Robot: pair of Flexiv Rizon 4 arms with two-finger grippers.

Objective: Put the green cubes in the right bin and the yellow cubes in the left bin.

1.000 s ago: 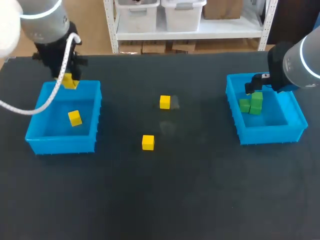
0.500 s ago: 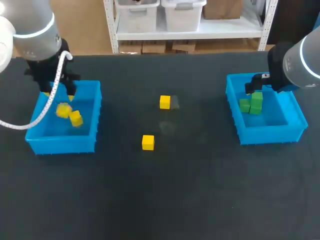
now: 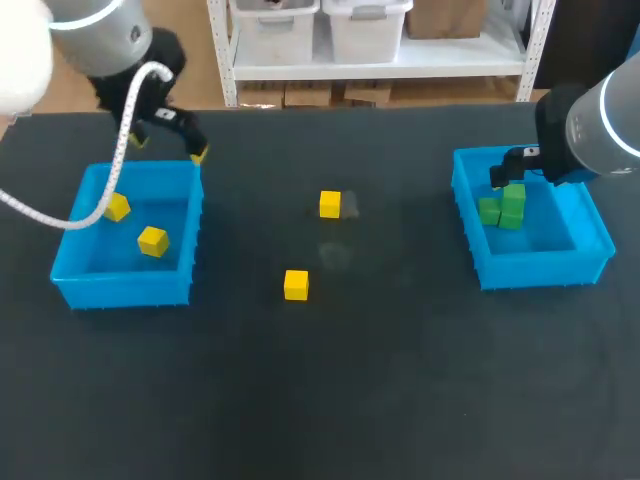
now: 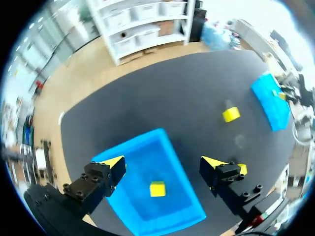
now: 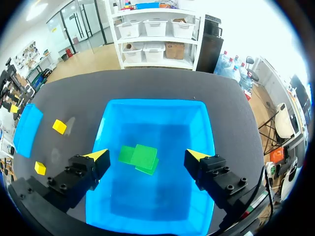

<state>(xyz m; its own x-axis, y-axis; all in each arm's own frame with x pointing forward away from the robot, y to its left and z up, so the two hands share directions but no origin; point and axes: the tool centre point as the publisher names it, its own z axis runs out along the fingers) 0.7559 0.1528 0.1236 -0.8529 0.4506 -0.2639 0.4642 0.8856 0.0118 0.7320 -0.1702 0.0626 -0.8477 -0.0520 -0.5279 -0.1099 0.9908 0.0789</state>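
- The left bin holds two yellow cubes, lying apart.
- The left gripper hangs over that bin's far edge, jaws wide apart and empty.
- Two loose yellow cubes lie on the table between the bins.
- The right bin holds piled green cubes.
- The right gripper hangs above them, jaws wide apart, touching nothing.

Yellow cube partly behind fingers
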